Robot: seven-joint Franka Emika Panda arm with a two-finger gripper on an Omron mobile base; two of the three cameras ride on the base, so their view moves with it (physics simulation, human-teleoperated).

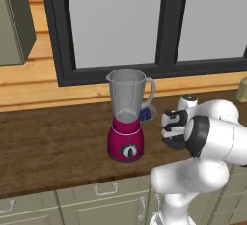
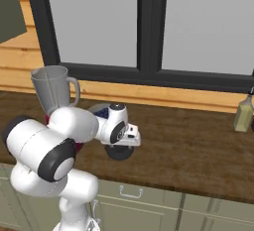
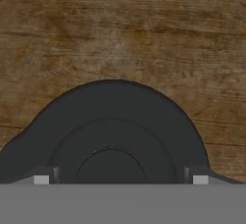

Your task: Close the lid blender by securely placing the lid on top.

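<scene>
- The claw (image 3: 120,179) hung straight over the lid (image 3: 115,122), its two finger tips (image 3: 42,179) spread wide to either side of the raised centre; nothing was gripped between them.
- The lid (image 2: 119,151) was a flat black disc lying on the dark wooden bench (image 2: 198,145), near the front edge, and in the right base view it showed just beneath the robot's hand.
- In the left base view the lid (image 1: 174,143) peeped out as a dark rim below the hand, to the right of the blender (image 1: 127,118) and apart from it.
- The blender stood upright on the bench (image 1: 48,147), with a magenta base, a round dark dial facing forward and a clear grey jar whose mouth was open.
- The jar's handle pointed right, towards a small bowl of blue berries (image 1: 146,115) that sat just behind the blender.
- In the right base view the blender (image 2: 53,88) rose behind the arm's white shoulder, which hid its base.
- A pale bottle (image 2: 243,113) stood at the far right of the bench, well apart from the lid.
- Behind the bench ran a wood-panelled wall with a dark-framed window (image 1: 116,21); green cabinet drawers (image 1: 96,192) lined the front below.
</scene>
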